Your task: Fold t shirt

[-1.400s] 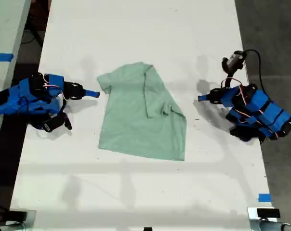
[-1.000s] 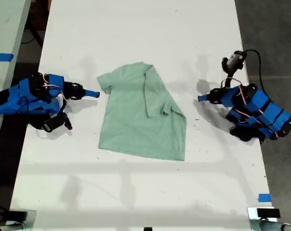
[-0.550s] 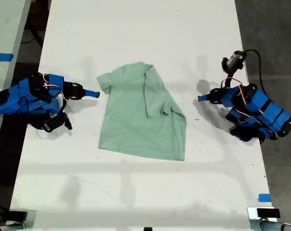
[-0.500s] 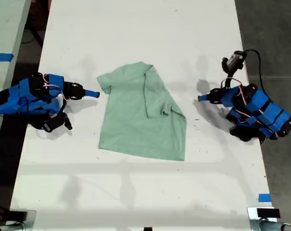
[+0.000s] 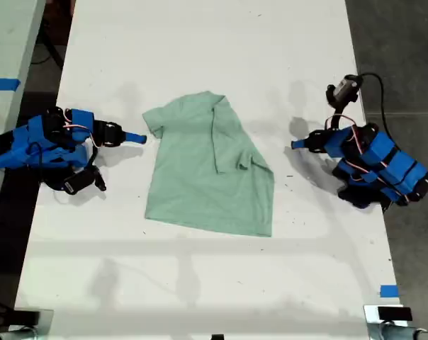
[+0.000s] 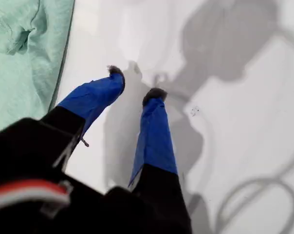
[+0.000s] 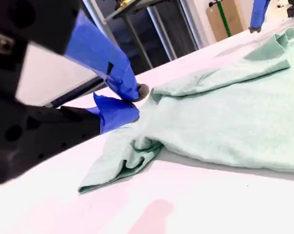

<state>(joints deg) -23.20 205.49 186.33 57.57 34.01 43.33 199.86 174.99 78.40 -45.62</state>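
A long white table [image 5: 200, 42] carries everything. The pale mint-green t shirt [image 5: 200, 177] lies flat between the two blue arms, with one side already folded over its middle.

My first gripper [image 5: 297, 145] is on the arm at the exterior view's right. It hangs low over bare table, its two blue fingers [image 6: 154, 131] spread apart with nothing between them. The shirt's edge is ahead of its fingertips and off to one side, not touching.

My second gripper [image 5: 137, 138] is on the arm at the exterior view's left. Its jaws are drawn together. A crumpled sleeve [image 7: 122, 161] lies just beside its tips, and the shirt spreads away beyond them.
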